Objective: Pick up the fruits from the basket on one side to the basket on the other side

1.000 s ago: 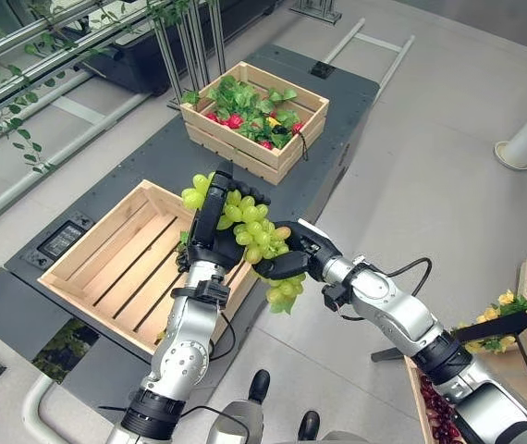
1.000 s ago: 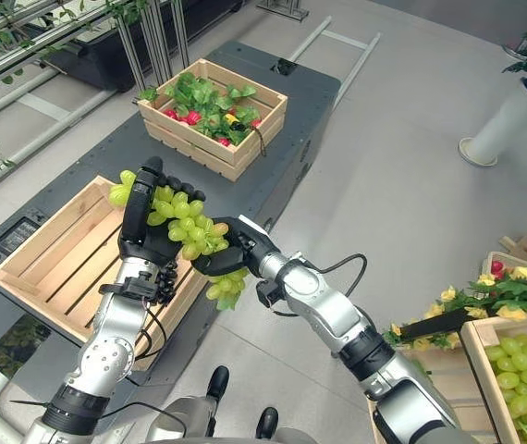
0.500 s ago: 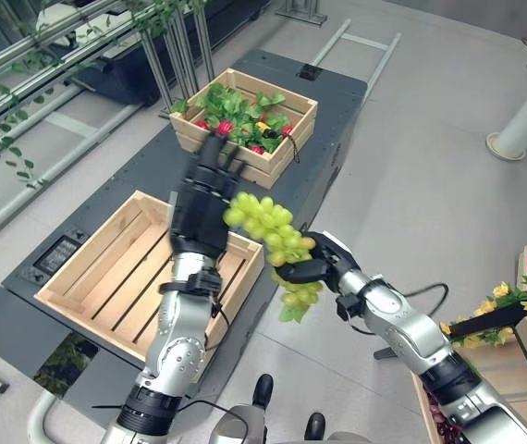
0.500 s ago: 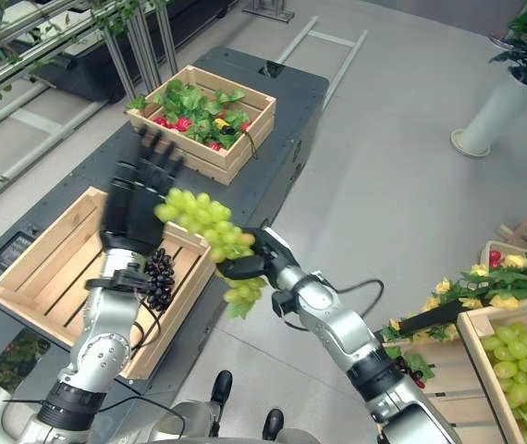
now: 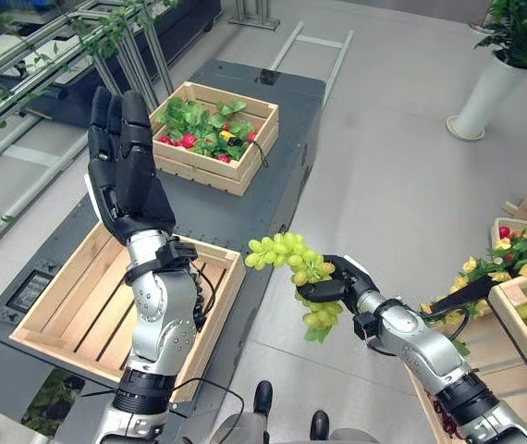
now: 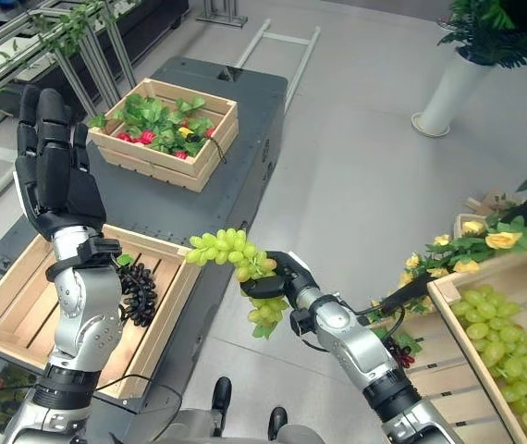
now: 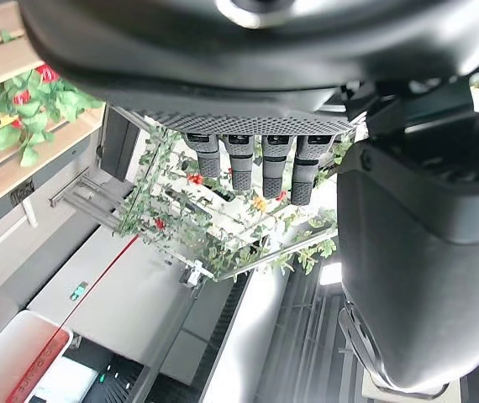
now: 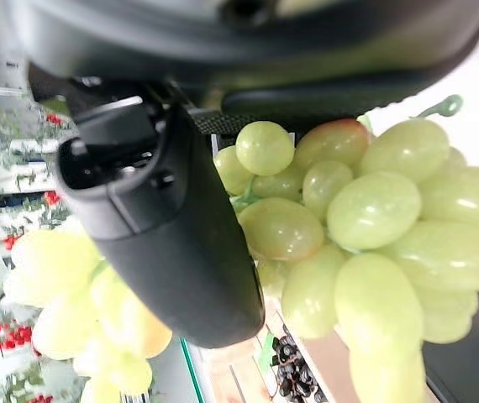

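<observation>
the left hand (image 5: 127, 171) is raised above the near wooden crate (image 5: 65, 305), fingers straight and spread, holding nothing. a bunch of dark grapes (image 6: 137, 289) lies inside that crate by its right wall. further back, a second crate (image 5: 210, 137) holds leaves and red fruit. right of the near crate, over the floor, the right hand (image 5: 330, 287) is curled round a bunch of green grapes (image 5: 291, 259). at far right, another crate (image 6: 485, 333) holds green grapes

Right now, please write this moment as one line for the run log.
right hand: shut on green grape bunch, beside the crate | left hand: open, raised | wooden slatted crate: holds dark grape bunch
</observation>
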